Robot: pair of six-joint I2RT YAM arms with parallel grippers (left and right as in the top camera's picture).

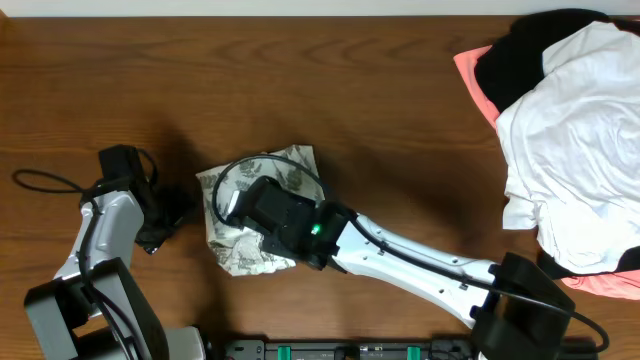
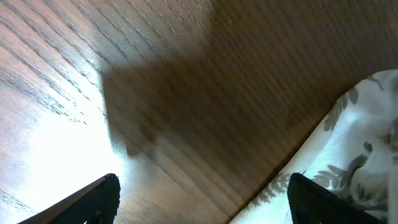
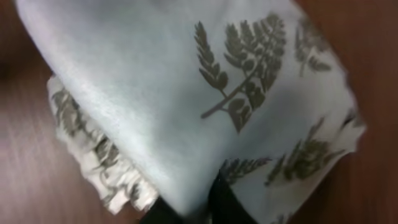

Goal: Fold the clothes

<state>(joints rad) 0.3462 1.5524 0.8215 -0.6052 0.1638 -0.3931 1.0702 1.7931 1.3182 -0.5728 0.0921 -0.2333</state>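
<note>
Overhead view: the clothes (image 1: 262, 205), a white garment printed with grey-green fern leaves, lie bunched into a small, roughly square bundle on the wooden table (image 1: 380, 90), a little left of centre. The right arm (image 1: 400, 255) reaches in from the lower right and its dark wrist sits directly over the middle of the bundle, hiding much of it. The left gripper (image 1: 165, 218) is on the table just beside the bundle's left edge.

In the left wrist view, the two fingertips (image 2: 102, 193) stand wide apart with mostly bare wood between them. The fern fabric comes in from the right and reaches the right-hand fingertip, and an edge of it lies between the jaws.

In the right wrist view the cloth fills nearly the whole frame. A smooth folded layer lies over a ruffled lower edge. The right gripper (image 3: 208, 202) shows only as a dark wedge at the bottom, pressed against the fold. It may be pinching the fabric, but so little of it shows that I cannot tell whether the jaws are closed.

At the table's far right corner lies a pile of other garments (image 1: 570, 130), white over black and coral-pink, well apart from the bundle.
</note>
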